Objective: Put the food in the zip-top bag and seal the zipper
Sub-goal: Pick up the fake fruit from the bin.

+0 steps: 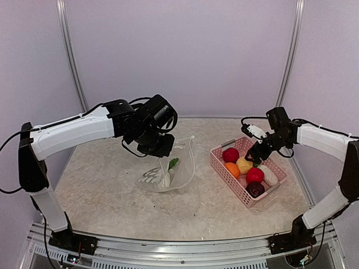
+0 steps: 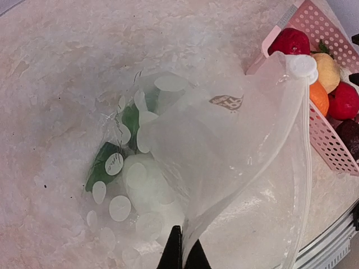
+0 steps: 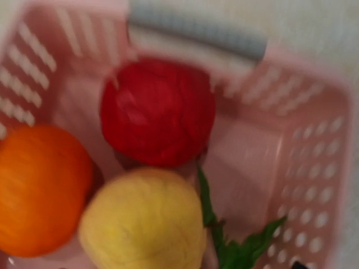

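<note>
Plastic zip-top bag (image 2: 224, 145) half hides green leaf (image 2: 101, 166) and white pieces (image 2: 147, 188).

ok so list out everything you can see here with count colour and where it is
zip-top bag: 1, clear with white dots, hanging from the left gripper, bottom on the table
white piece: at least 1, white, low in the bag
bagged leaf: 1, green, in the bag
basket: 1, pink, on the right arm's side
red balls: 2, red, in the basket
orange ball: 1, orange, in the basket
yellow ball: 1, yellow, in the basket
purple ball: 1, dark purple, basket's near end
white oblong: 1, white, in the basket
basket leaf: 1, green, beside the yellow ball
table: 1, pale marbled
left gripper: shut on the bag's edge
right gripper: over the basket, jaws open
</note>
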